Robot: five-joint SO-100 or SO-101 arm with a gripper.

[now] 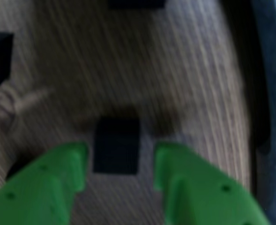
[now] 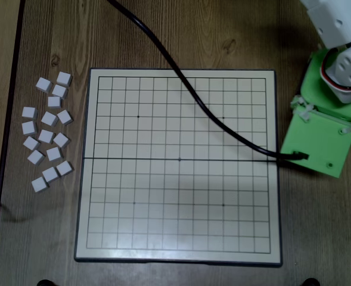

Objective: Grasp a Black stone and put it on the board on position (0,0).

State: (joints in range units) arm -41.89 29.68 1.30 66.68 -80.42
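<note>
Wrist view: heavily blurred throughout; green gripper (image 1: 120, 161) and dark block (image 1: 116, 145) have soft edges, wood grain smeared into streaks.
Overhead view: sharp and evenly lit; board (image 2: 181, 253) grid lines crisp.
Shadows: soft, faint beside the cable (image 2: 211, 110) and white blocks (image 2: 47, 131).
Brightness: moderate; picture corners darker.
</note>
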